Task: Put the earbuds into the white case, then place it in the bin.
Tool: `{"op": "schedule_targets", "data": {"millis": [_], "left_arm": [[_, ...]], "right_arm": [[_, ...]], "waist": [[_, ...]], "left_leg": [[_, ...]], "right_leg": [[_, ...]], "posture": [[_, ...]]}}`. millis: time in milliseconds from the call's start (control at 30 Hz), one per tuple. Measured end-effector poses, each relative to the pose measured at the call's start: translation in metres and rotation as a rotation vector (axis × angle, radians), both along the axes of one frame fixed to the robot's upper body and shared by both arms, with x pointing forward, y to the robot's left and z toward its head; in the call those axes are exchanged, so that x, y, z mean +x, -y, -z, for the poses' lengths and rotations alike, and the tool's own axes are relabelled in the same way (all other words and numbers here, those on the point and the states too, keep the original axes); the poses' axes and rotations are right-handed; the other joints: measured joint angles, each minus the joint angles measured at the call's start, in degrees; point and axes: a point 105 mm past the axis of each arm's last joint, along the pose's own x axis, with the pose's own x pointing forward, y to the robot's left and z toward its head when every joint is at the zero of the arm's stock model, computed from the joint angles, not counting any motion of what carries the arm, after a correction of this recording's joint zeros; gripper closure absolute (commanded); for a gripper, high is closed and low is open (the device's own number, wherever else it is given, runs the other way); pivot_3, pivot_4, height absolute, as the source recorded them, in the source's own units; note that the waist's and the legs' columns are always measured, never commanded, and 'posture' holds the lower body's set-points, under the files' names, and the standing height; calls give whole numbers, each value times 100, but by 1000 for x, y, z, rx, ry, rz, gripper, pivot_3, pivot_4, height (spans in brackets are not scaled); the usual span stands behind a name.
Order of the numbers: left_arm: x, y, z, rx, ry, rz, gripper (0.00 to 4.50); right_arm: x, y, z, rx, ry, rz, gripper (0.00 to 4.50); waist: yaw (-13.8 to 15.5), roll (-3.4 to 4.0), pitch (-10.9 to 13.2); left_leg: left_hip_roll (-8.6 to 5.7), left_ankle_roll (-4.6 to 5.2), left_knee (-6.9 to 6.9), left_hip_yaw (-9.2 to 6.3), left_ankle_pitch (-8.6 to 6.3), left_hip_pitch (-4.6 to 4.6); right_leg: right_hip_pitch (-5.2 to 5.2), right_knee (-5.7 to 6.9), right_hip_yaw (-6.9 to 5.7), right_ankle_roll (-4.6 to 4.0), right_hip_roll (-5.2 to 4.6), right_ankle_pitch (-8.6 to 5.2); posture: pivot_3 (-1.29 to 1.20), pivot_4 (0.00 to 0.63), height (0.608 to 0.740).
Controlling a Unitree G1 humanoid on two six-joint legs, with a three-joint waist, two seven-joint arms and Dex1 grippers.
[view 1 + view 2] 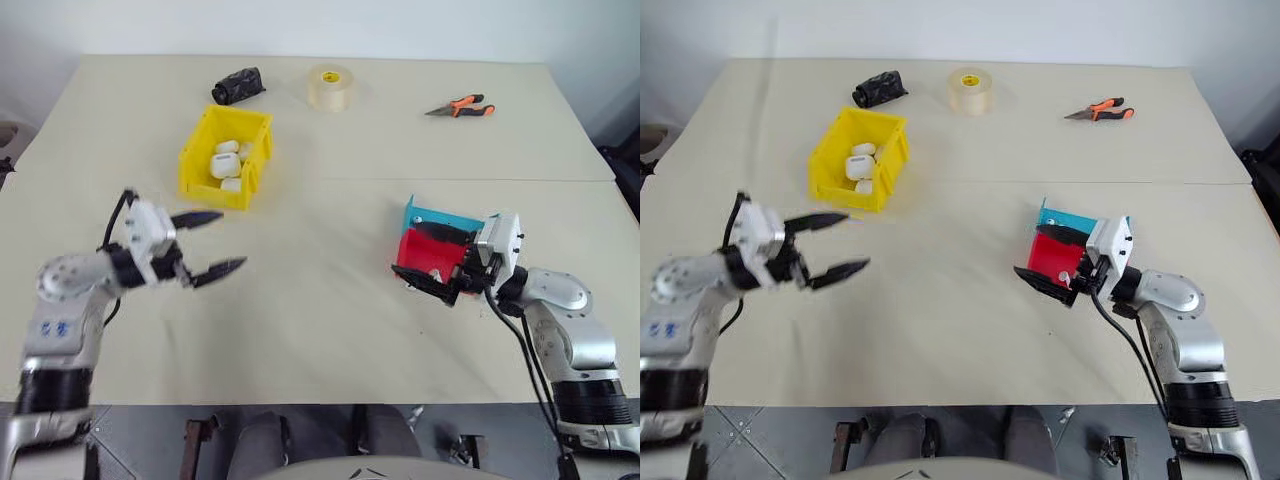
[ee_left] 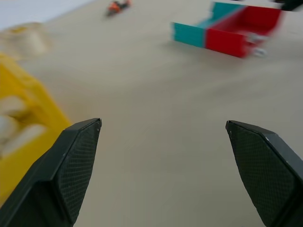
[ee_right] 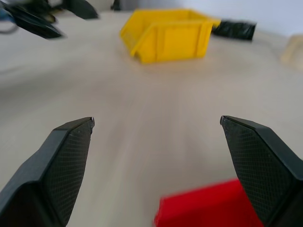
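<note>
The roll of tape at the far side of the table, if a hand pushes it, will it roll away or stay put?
The roll of tape lies flat on its side on the table, so a push would probably slide it rather than roll it. It looks like a hollow ring, so likely light and easily shoved. Its rounded wall may slip between closing fingers.

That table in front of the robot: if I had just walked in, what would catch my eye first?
Probably the bright yellow bin on the far left part of the table, with several small white cases lying in it. Next, the red tray and blue tray side by side on the right, with the right gripper open at the red one. The left gripper hangs open over bare table, just in front of the bin.
</note>
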Motion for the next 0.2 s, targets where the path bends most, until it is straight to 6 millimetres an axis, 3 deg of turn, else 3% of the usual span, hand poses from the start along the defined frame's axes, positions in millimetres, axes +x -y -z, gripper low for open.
{"op": "schedule_targets", "data": {"millis": [100,200], "left_arm": [[-16,-7,15,18,-38,-29,21],[-16,-7,16,6,12,-62,21]], "right_arm": [[1,7,5,-32,-14,-13,0],[2,13,7,-59,-2,-8,0]], "waist": [[65,0,0],[165,0,0]], "left_leg": [[0,0,4,0,0,-1],[-2,1,7,3,-1,-2]], "right_leg": [[4,-3,2,0,-2,0],[7,-8,2,1,-2,0]], "posture": [[0,150,740],[0,150,740]]}}
